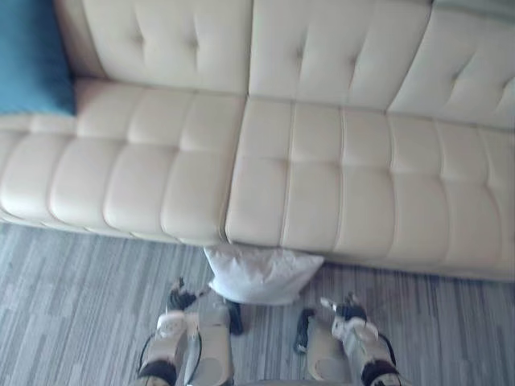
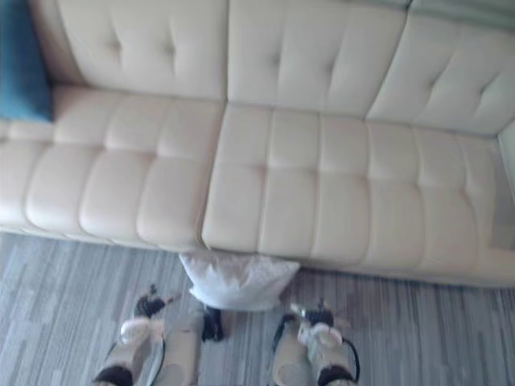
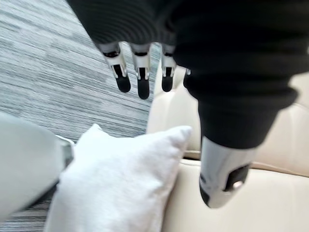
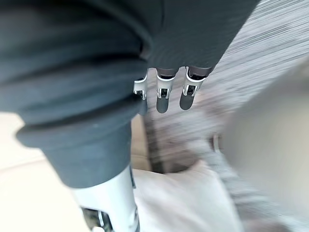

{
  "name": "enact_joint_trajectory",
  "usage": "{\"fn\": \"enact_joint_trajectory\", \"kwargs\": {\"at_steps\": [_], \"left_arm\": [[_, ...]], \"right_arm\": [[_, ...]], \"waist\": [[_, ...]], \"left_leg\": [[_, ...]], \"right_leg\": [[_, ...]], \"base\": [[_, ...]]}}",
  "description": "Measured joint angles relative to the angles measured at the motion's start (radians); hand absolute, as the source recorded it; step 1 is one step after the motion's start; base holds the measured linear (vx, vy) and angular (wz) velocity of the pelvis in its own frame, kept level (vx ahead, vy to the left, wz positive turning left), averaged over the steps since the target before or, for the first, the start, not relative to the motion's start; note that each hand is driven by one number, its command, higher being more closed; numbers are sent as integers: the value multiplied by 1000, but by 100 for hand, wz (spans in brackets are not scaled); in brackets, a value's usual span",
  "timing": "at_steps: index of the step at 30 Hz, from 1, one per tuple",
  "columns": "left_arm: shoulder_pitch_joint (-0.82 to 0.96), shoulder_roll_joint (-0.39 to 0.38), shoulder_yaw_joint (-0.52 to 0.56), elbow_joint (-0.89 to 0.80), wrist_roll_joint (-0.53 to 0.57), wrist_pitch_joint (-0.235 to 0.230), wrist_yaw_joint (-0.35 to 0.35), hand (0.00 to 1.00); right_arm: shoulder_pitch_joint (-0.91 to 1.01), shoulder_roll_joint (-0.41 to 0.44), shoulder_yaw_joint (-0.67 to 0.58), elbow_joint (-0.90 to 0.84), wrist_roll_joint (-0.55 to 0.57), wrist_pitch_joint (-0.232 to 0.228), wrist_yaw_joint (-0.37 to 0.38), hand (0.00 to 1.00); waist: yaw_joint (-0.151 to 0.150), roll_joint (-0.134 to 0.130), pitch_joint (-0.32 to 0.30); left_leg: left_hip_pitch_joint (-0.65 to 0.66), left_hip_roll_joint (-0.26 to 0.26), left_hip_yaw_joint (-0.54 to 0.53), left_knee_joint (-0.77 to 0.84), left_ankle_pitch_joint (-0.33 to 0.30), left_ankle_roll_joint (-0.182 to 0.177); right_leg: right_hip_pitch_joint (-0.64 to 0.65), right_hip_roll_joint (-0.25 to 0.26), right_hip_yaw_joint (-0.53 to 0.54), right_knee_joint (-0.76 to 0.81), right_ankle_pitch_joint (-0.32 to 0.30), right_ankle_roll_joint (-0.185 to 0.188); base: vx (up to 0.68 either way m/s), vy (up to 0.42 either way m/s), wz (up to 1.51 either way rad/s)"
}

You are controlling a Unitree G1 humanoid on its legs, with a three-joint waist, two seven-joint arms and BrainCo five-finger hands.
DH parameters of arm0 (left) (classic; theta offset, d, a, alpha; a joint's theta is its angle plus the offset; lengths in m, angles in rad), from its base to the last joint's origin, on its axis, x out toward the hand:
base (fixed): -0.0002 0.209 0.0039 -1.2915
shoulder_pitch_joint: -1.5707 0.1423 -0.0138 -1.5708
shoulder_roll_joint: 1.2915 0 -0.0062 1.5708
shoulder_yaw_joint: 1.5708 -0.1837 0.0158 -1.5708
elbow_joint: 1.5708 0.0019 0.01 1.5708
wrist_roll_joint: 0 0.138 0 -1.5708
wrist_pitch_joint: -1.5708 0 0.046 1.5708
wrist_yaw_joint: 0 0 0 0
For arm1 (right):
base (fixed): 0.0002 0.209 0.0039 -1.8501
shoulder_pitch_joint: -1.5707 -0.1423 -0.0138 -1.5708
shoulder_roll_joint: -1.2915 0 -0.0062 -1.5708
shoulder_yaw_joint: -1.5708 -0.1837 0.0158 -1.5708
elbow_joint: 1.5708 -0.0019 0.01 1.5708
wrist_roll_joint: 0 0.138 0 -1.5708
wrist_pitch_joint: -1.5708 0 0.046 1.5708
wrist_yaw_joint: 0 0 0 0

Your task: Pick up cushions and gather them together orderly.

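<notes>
A white cushion (image 1: 261, 274) lies on the striped floor, leaning against the front of the cream sofa (image 1: 265, 185). A blue cushion (image 1: 30, 56) rests at the sofa's far left, against the backrest. My left hand (image 1: 179, 301) hangs low just left of the white cushion, fingers straight and holding nothing. My right hand (image 1: 348, 309) hangs just right of it, also with relaxed fingers and empty. In the left wrist view the white cushion (image 3: 120, 186) sits close under the left hand's fingers (image 3: 140, 79), apart from them.
The sofa's seat spans the whole width, with tufted back cushions (image 1: 338, 56) behind. Grey striped floor (image 1: 72, 297) runs along the sofa's front on both sides of me.
</notes>
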Motion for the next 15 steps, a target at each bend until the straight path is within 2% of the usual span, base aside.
{"fn": "enact_joint_trajectory", "kwargs": {"at_steps": [3,5,6,11,15], "left_arm": [[-62,-14,22,-47,-29,-19,22,0],[-121,-22,57,-53,-57,-22,47,0],[-141,-27,72,-53,-62,-22,52,0],[-253,-22,145,-55,-80,-24,90,0],[-334,21,158,-100,-78,-23,114,0]], "right_arm": [[-51,-6,-1,-67,31,-14,-20,0],[-99,-13,-10,-73,60,-21,-47,0],[-111,-16,-12,-73,64,-21,-50,0],[-199,-17,-56,-100,79,-21,-77,0],[-289,-19,-80,-125,89,-26,-88,0]], "waist": [[2,1,12],[-2,3,22],[-3,6,25],[-2,1,51],[-3,1,85]], "left_leg": [[-120,46,-3,118,-45,-14],[-226,71,-20,203,-65,-18],[-262,76,-31,225,-70,-25],[-456,111,-62,333,-63,-15],[-592,132,-94,416,-59,-13]], "right_leg": [[-129,-3,8,128,-79,-17],[-238,-6,14,228,-128,-40],[-269,-6,14,254,-139,-44],[-464,-5,16,397,-169,-80],[-592,-3,16,492,-180,-99]], "base": [[-192,-110,-16],[-203,-97,-9],[-194,-99,10],[-144,-114,6],[-100,-108,1]]}}
